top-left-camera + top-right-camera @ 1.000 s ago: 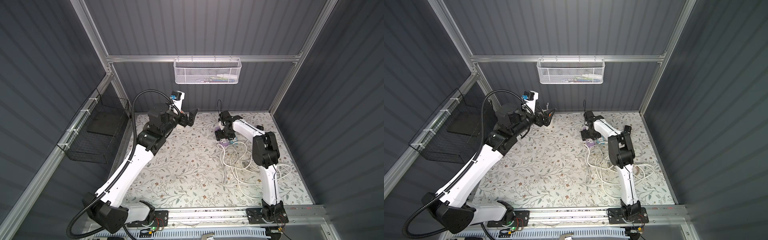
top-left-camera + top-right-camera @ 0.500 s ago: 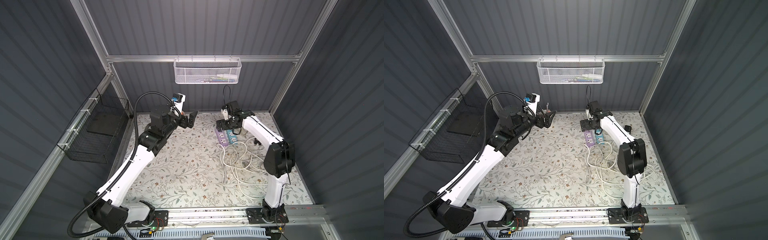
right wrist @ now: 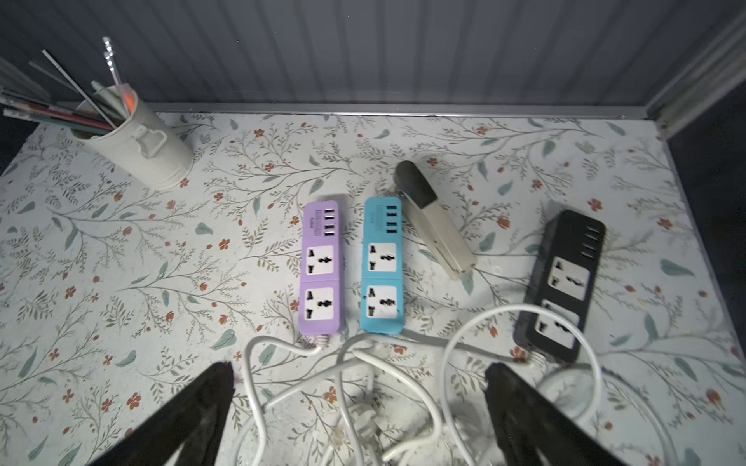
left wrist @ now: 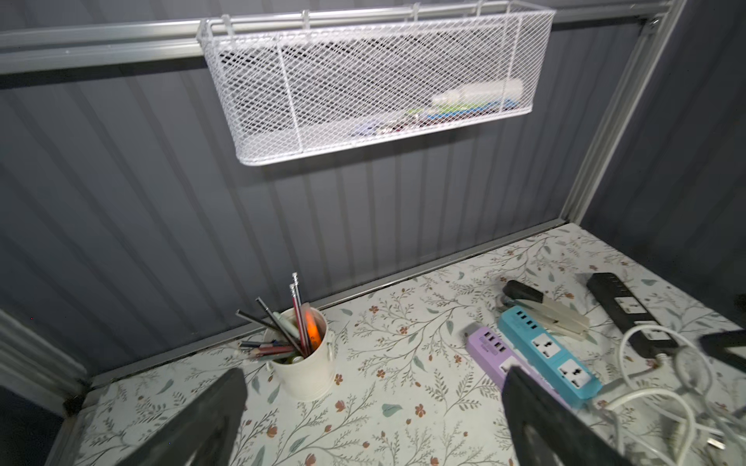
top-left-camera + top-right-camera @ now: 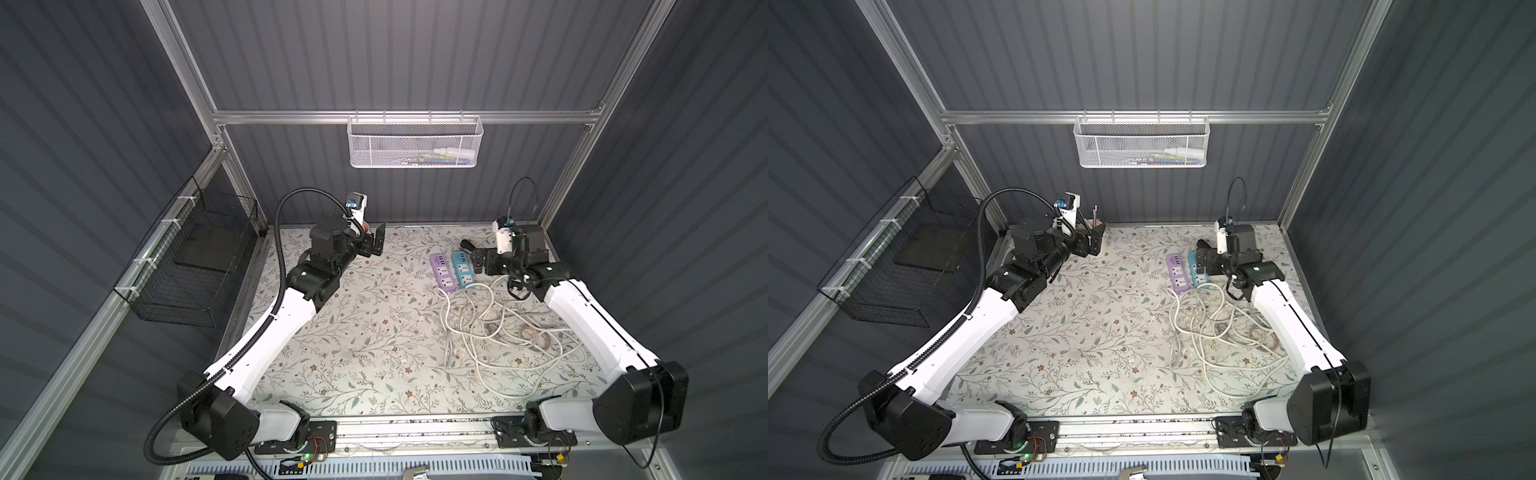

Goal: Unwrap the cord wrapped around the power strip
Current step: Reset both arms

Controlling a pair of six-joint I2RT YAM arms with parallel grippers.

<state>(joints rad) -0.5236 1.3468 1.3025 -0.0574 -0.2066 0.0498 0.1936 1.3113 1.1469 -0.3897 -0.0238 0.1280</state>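
Overhead, in both top views, the floral table (image 5: pixel 353 332) is lying open through its middle and near edge, while the far right corner is crowding up. The purple power strip (image 5: pixel 441 272) and the blue power strip (image 5: pixel 463 269) are lying there side by side, bare of wraps. The white cords (image 5: pixel 490 328) are sprawling in a loose tangle from their near ends toward the right edge. The left arm is stretching long toward the far left corner, with the left gripper (image 5: pixel 374 245) hanging above the table, fingers spread and empty. The right arm is running along the right edge and bending inward, with the right gripper (image 5: pixel 473 255) hovering just beside the blue power strip, fingers parted and holding nothing.

Through the left wrist camera, the released fingers (image 4: pixel 218 411) are framing a pencil cup (image 4: pixel 306 363) standing close to the back wall. A white mesh basket (image 4: pixel 363 80) is hanging from the rail above.

Through the right wrist camera, the fingers (image 3: pixel 512 399) are gaping wide above the white cords. Beyond them, the purple power strip and blue power strip are lying parallel, with a stapler (image 3: pixel 434 226) just beside the blue power strip. A black power strip (image 3: pixel 565 282) is sitting nearer the side wall, a cord loop crossing its near end.
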